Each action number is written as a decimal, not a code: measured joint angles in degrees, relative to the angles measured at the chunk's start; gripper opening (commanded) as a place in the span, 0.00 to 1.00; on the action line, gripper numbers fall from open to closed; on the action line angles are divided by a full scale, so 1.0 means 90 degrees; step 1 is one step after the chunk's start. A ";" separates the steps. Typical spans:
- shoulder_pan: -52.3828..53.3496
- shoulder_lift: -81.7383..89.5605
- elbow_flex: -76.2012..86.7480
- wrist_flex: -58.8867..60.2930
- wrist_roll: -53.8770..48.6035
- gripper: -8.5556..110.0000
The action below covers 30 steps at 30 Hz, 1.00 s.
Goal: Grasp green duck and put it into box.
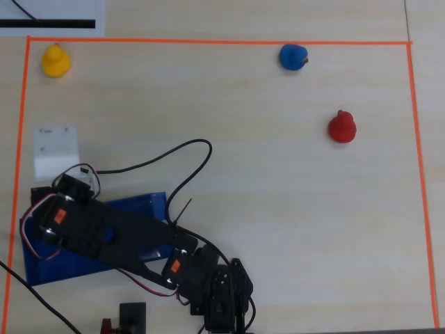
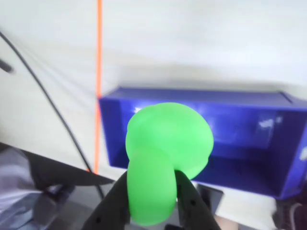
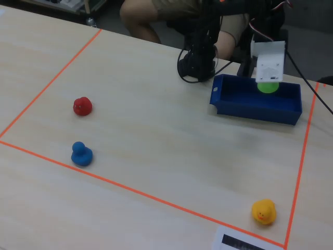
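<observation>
My gripper (image 2: 152,188) is shut on the green duck (image 2: 165,153); its black fingers (image 2: 117,191) press the duck from both sides. The duck hangs just above the open blue box (image 2: 230,108). In the fixed view the duck (image 3: 268,87) shows under the white wrist housing (image 3: 268,62), over the right part of the box (image 3: 244,112). In the overhead view the arm (image 1: 104,233) covers most of the box (image 1: 149,207), and the duck is hidden.
A yellow duck (image 1: 55,60), a blue duck (image 1: 293,57) and a red duck (image 1: 342,127) stand apart inside the orange tape border (image 1: 208,41). A black cable (image 1: 188,149) loops beside the box. A person sits behind the table (image 3: 156,13).
</observation>
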 measured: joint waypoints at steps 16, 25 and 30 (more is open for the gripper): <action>-0.0225 0.1064 0.2646 -0.0684 -0.0537 0.07; -0.0742 0.1270 0.3213 -0.0674 -0.0635 0.07; -0.0918 0.1270 0.3467 -0.0654 -0.0918 0.18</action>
